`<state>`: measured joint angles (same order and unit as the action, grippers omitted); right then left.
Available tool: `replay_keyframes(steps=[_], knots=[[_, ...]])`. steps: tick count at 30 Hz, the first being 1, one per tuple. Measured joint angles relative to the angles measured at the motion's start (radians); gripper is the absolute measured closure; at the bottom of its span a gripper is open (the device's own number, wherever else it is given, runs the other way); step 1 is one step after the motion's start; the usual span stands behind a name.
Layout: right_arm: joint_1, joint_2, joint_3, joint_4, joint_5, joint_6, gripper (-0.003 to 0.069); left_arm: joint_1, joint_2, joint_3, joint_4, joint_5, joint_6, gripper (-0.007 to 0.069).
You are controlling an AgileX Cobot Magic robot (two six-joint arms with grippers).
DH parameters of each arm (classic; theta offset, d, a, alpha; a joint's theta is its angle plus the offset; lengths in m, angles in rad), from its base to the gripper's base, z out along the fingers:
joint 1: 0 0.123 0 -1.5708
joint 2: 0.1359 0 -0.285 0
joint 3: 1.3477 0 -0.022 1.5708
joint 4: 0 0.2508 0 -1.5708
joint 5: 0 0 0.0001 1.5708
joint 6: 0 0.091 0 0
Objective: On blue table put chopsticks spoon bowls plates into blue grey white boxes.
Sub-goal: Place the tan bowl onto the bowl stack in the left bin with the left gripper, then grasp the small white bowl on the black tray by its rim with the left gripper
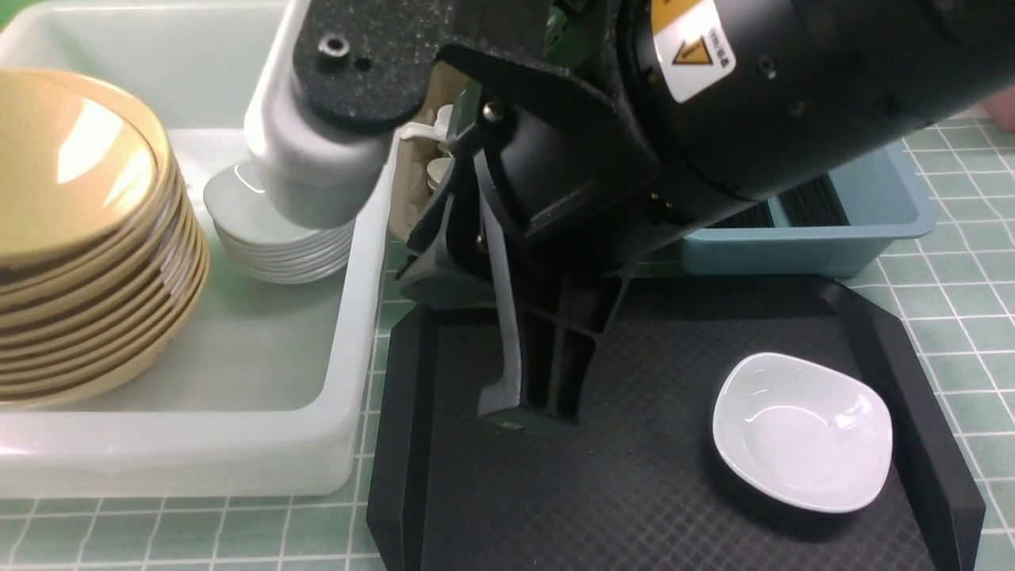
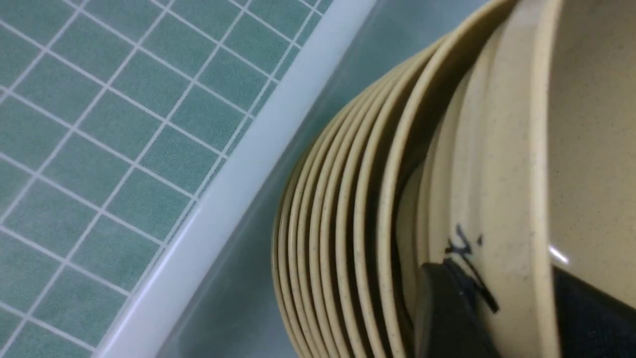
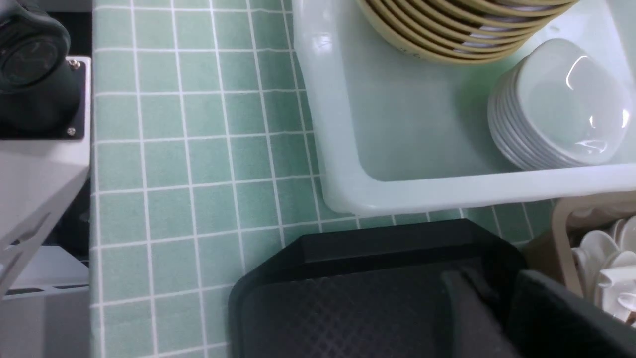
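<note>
Left pincer first. Only its own wrist camera catches it. One dark finger sits on the outside of the top plate and the other on the inside, so the rim runs right between them. That plate is tipped up against the rest of the tan plate stack instead of lying flat on it. Whether the jaws are really pinching the rim or just sit loose around it, I honestly can't tell, the view is too close and side-on.

Right pincer hangs point-down over the black tray, around the tray's 10 o'clock. Its jaws are a bit apart, leaving a narrow slot with nothing in it.

Where stuff is, going by the front camera:
- The plates sit in the white box, at 9 o'clock from the tray.
- A stack of small white dishes is at the plates' 3 o'clock.
- One lone white dish lies on the tray at 4 o'clock.
- The blue box at the tray's 1 o'clock has dark chopsticks in it.
- The beige box with white spoons is just beside the white box, mostly hidden behind the arm.
</note>
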<state>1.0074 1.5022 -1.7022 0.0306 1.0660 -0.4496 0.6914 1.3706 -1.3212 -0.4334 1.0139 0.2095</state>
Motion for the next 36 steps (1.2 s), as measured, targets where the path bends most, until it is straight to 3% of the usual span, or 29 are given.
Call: replay_keyframes(steps=[7, 9, 14, 20, 22, 24, 26, 28, 32, 36], knots=[[0.000, 0.000, 0.000, -0.002, -0.007, 0.000, 0.0476, 0.000, -0.002, -0.003, 0.026, 0.008, -0.004, 0.0053], [0.000, 0.000, 0.000, -0.003, -0.007, 0.000, 0.0475, 0.000, -0.009, -0.022, 0.047, 0.025, -0.026, 0.0020], [0.000, 0.000, 0.000, -0.060, 0.001, 0.018, 0.0472, -0.039, -0.068, -0.126, 0.056, 0.080, -0.066, 0.0029], [-0.029, 0.000, 0.000, -0.134, 0.009, 0.126, 0.0468, -0.394, -0.117, -0.208, 0.028, 0.121, -0.044, 0.0096], [-0.067, 0.000, 0.000, -0.140, 0.068, 0.168, 0.0465, -0.614, -0.095, -0.210, 0.041, 0.149, -0.024, 0.0116], [-0.094, 0.000, 0.006, -0.141, 0.125, 0.191, 0.0465, -0.725, -0.070, -0.210, 0.062, 0.158, -0.020, 0.0116], [-0.147, -0.026, 0.065, -0.144, 0.170, 0.232, 0.0463, -0.947, 0.015, -0.210, 0.119, 0.160, -0.029, 0.0116], [-0.179, -0.069, 0.134, -0.147, 0.177, 0.262, 0.0461, -1.076, 0.091, -0.210, 0.144, 0.145, -0.047, 0.0116], [-0.239, -0.200, 0.297, -0.148, 0.176, 0.320, 0.0456, -1.251, 0.236, -0.210, 0.147, 0.068, -0.054, 0.0116], [-0.285, -0.324, 0.426, -0.149, 0.174, 0.346, 0.0456, -1.361, 0.356, -0.210, 0.144, -0.051, -0.054, 0.0116]])
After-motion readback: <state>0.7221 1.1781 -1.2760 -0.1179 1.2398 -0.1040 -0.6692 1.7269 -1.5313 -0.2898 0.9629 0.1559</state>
